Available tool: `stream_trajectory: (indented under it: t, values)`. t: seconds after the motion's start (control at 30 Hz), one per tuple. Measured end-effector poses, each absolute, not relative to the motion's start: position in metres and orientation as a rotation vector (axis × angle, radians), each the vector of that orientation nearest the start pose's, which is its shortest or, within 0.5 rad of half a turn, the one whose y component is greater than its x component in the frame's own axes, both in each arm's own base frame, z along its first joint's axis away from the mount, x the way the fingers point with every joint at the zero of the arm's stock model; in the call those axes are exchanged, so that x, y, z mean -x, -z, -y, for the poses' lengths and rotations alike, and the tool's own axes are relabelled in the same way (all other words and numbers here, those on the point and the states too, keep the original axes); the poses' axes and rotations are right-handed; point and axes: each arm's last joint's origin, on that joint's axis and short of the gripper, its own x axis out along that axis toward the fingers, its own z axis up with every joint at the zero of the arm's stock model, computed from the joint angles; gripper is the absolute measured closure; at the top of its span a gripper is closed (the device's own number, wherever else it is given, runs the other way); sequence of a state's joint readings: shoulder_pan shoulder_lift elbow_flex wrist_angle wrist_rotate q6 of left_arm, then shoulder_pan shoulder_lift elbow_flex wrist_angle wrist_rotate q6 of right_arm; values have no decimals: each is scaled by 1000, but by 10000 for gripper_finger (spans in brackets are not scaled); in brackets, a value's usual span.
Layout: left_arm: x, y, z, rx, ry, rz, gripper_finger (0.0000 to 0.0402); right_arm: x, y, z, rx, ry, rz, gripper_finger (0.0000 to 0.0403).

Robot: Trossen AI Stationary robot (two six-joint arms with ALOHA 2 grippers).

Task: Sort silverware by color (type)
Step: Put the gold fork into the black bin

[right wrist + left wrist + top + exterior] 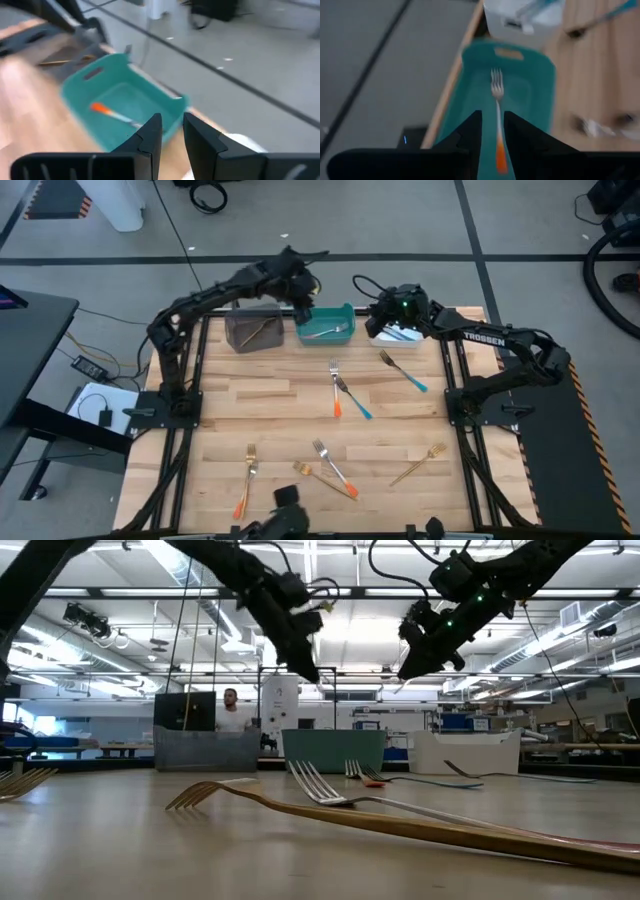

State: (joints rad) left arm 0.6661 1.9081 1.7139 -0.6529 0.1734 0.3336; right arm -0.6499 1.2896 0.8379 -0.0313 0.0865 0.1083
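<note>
Orange-handled fork (498, 120) lies in the teal bin (327, 322) at the frame's upper middle; my left gripper (493, 131) and right gripper (172, 131) hover above, jaws slightly parted, empty.

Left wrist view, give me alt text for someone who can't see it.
An orange-handled fork lies in a teal bin, seen past the left gripper, whose dark fingers stand slightly apart above it. A white bin sits beyond on the wooden table.
</note>
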Motion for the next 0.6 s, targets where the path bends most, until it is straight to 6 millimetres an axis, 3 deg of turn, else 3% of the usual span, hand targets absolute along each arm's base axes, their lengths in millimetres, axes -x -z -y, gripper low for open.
stream_trajectory:
  t: [0.2,0.37,0.6]
  values:
    - [-290,-325,-227,179,-318,-974,311,-231,-254,151,-313,612,-489,315]
    - [-261,-349,-183,242,-301,-961,311,-243,-247,121,-293,551,-581,315]
    - [-221,-351,-119,292,-268,-916,311,-259,-246,78,-395,521,-571,315]
